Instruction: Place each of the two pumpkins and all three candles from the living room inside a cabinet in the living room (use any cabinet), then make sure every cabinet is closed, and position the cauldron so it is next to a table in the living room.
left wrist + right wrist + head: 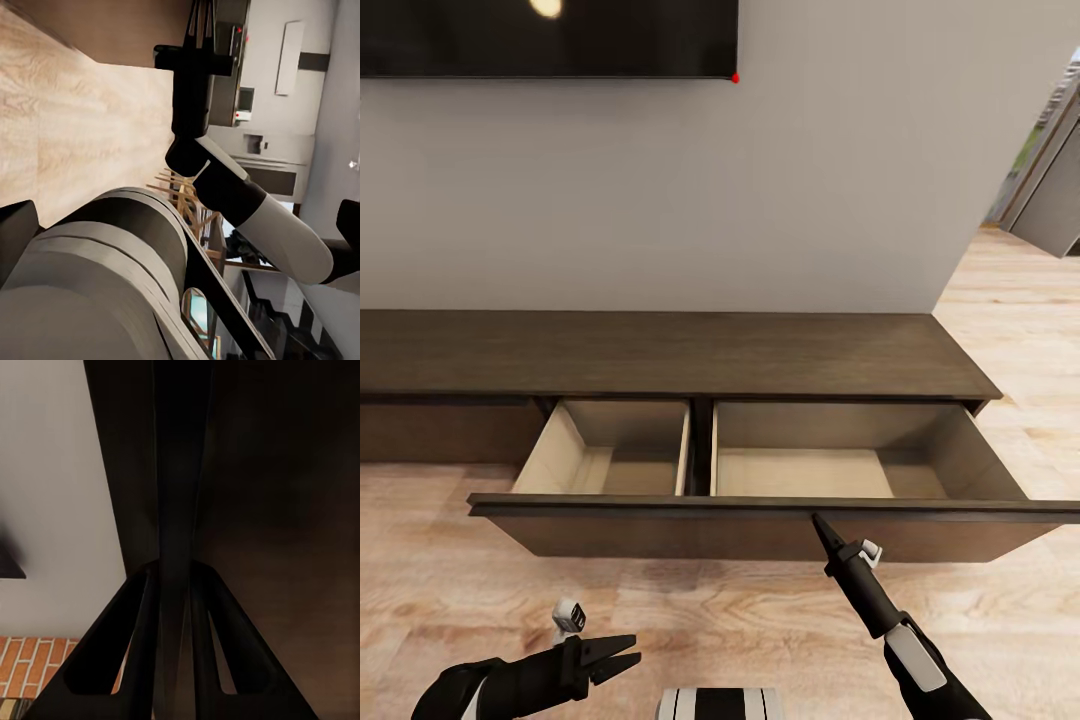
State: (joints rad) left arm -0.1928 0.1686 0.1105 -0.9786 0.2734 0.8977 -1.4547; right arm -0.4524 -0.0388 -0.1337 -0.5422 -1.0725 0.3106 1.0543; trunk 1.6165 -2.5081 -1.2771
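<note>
Left tool [618, 660]: nearest the head camera, black, two fingers slightly parted, holding nothing, low over the wooden floor [450, 560].
Right tool [818, 523]: black fingers slightly parted, closed around the top edge of the drawer front [760, 520].
Long low dark brown wooden cabinet [660, 350]: against the wall; pale drawer interior bare.
Step, judged: keep the tip square to the front; pull evenly.
Count: one cabinet, two compartments, two tools.
</note>
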